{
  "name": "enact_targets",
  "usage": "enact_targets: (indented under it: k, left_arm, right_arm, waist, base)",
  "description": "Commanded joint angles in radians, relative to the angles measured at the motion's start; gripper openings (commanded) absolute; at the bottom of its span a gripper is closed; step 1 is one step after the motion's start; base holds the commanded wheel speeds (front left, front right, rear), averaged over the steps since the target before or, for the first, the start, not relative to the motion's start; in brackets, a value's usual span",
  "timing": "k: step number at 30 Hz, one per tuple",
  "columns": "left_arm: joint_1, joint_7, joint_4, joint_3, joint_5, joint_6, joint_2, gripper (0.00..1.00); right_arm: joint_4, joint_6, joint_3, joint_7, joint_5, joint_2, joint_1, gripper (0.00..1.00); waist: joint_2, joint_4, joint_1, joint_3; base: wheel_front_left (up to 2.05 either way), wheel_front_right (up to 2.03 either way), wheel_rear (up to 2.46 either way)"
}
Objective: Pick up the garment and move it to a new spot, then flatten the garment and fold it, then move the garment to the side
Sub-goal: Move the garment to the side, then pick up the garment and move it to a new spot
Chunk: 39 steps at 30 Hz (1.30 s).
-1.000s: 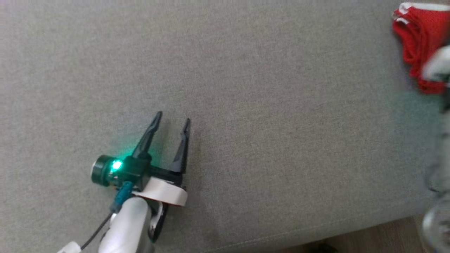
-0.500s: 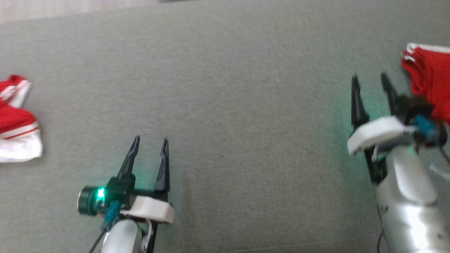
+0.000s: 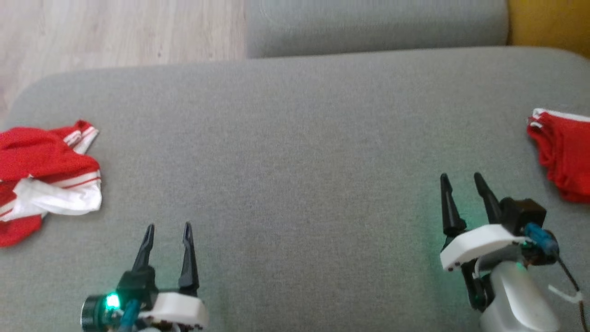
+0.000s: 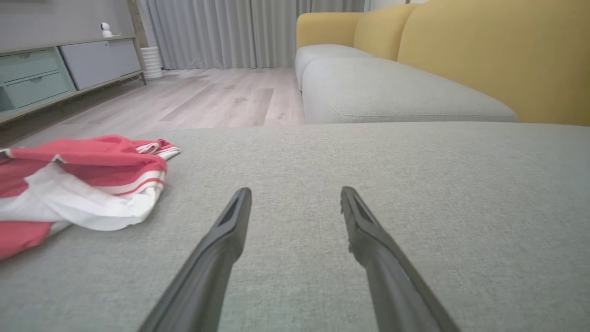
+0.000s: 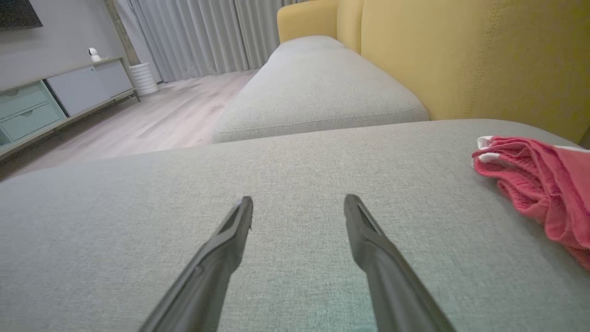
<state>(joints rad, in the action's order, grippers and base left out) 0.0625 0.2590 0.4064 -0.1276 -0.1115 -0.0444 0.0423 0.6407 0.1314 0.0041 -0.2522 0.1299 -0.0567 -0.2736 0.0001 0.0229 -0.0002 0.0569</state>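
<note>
Pickup not begun, I judge — left claw (image 3: 168, 225) and right claw (image 3: 460, 175) gape empty; next I reach the crumpled garment (image 3: 41, 157).

L hand (image 4: 296, 190), fingers spread, over grey cushion (image 4: 438, 193); crumpled red/white garment (image 4: 87, 184) lies apart, to its left.

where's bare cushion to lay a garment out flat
The wide middle of the grey cushion, between the crumpled red-and-white garment at left and the folded red garment at right, ahead of the open left hand and right hand. Crowded only at those two side edges.
</note>
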Motion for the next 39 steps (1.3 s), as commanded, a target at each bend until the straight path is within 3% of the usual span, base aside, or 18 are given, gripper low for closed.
enact_targets:
  k: [1,16,33,39]
  left_arm:
    - [0.009,0.003,-0.029,0.044,0.01,-0.009,0.008,1.0]
    - [-0.018,0.003,-0.042,0.097,0.003,-0.019,0.008,1.0]
    - [-0.034,0.003,-0.038,0.117,-0.025,-0.028,0.008,1.0]
    - [-0.055,0.003,-0.041,0.179,-0.03,-0.034,0.008,1.0]
  right_arm:
    - [-0.041,-0.001,0.036,-0.009,0.01,0.006,-0.007,1.0]
    - [-0.068,-0.001,0.063,-0.009,0.05,0.006,0.038,1.0]
    - [-0.046,-0.001,0.144,-0.01,0.081,0.006,0.03,1.0]
    - [-0.034,-0.001,0.175,-0.01,0.094,0.006,0.019,1.0]
  waist:
    - [-0.0001,-0.001,0.0002,-0.027]
    - [-0.0001,0.027,0.0002,-0.045]
    - [-0.0001,0.346,0.0002,0.011]
    - [-0.0001,0.402,0.0002,0.028]
  base:
    - [0.0,0.0,0.0]
    - [0.0,0.0,0.0]
    - [0.0,0.0,0.0]
    - [0.0,0.0,0.0]
